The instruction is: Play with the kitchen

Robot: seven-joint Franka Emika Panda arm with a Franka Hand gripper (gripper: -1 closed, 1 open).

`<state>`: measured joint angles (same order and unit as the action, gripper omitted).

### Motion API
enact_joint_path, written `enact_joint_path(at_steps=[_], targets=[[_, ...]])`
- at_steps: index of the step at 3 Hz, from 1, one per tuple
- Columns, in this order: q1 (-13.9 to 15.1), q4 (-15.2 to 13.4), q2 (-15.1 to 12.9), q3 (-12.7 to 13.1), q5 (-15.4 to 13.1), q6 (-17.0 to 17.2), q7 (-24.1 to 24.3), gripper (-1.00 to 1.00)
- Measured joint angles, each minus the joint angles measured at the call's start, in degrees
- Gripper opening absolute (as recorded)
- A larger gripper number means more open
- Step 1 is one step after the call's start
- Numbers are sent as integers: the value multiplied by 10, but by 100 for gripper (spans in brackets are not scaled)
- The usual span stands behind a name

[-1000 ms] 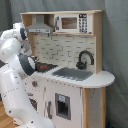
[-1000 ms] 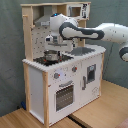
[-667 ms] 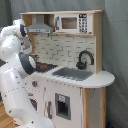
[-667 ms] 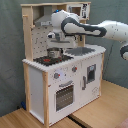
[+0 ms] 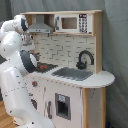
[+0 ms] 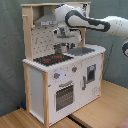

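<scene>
The kitchen [image 6: 60,85] is a white and light-wood toy unit, seen in both exterior views. It has a red-ringed stovetop [image 6: 51,59], a grey sink [image 5: 74,73], a black faucet [image 5: 84,58], an oven door [image 6: 64,95] and knobs [image 6: 57,76]. My white arm reaches in from the second exterior view's right, under the range hood [image 6: 47,21]. The gripper [image 6: 61,47] hangs just above the back of the stovetop, beside the sink [image 6: 81,51]. In the first exterior view the arm's own links [image 5: 20,60] hide the gripper.
A microwave shelf [image 5: 73,23] sits at the kitchen's top. The unit stands on a wooden floor [image 6: 100,112] before a grey curtain [image 6: 10,60]. In the first exterior view the arm's base [image 5: 20,100] is out of view.
The gripper has lifted a little off the stovetop and shifted toward the sink side. The kitchen itself has not moved.
</scene>
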<state>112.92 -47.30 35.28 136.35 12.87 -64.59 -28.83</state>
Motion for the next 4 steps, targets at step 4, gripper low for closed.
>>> enact_joint_path(at_steps=[4], targets=[[0,-4,-34,-20,-80,172,138,-100]])
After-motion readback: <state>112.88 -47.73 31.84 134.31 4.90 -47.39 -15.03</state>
